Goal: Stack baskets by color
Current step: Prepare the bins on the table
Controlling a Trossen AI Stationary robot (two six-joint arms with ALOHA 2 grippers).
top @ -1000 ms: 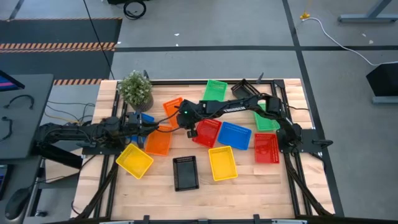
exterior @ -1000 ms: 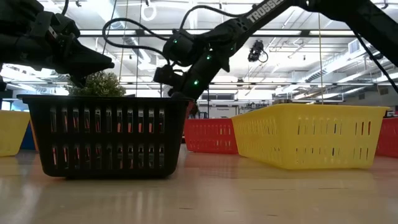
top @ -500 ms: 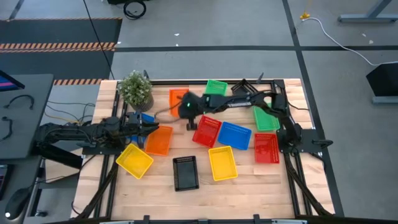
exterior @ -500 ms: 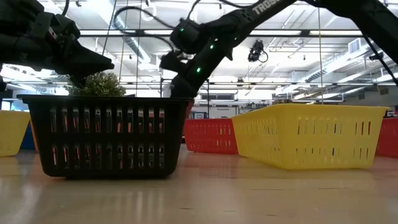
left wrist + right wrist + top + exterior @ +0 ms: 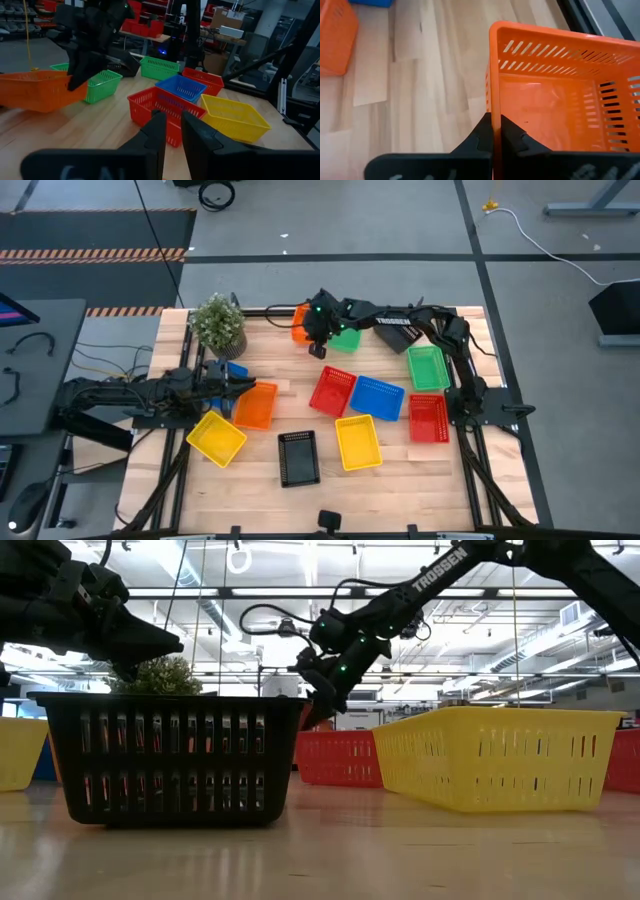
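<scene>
An orange basket is gripped at its rim by the right end effector, lifted over the tabletop's far edge.

A: What lies past the left gripper?
B: A red basket, with blue and yellow beside it.
A: And the orange one?
B: Held by the right arm, by a green one.
</scene>
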